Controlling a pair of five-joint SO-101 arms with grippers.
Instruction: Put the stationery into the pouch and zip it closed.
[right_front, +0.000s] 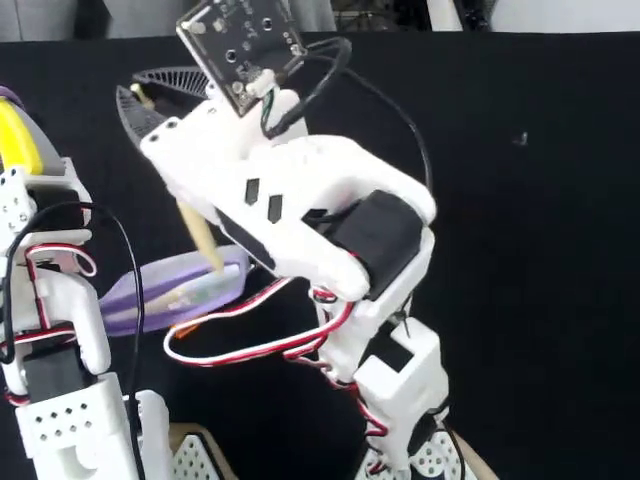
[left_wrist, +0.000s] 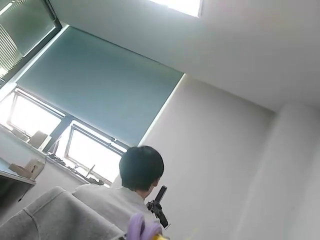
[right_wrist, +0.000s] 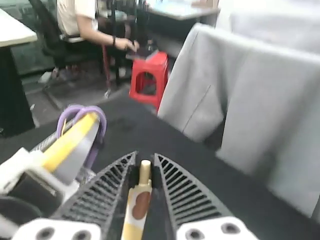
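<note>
Progress partial: my right jaws clamped on pen (right_wrist: 136, 200), its tip seemingly inside the purple pouch (right_front: 150, 295); left jaws closed. Zipping, I judge, remains.

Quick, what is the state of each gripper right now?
Left gripper: closed.
Right gripper: closed, holding the pen.

Table's got a black cloth (right_front: 520, 250) over it, with some grey fabric (right_wrist: 250, 95) draped right behind and a red stool (right_wrist: 149, 77) on the floor further back. White walls (left_wrist: 220, 160), and a teal roller blind (left_wrist: 100, 85) half down over bright windows (left_wrist: 90, 155).
</note>
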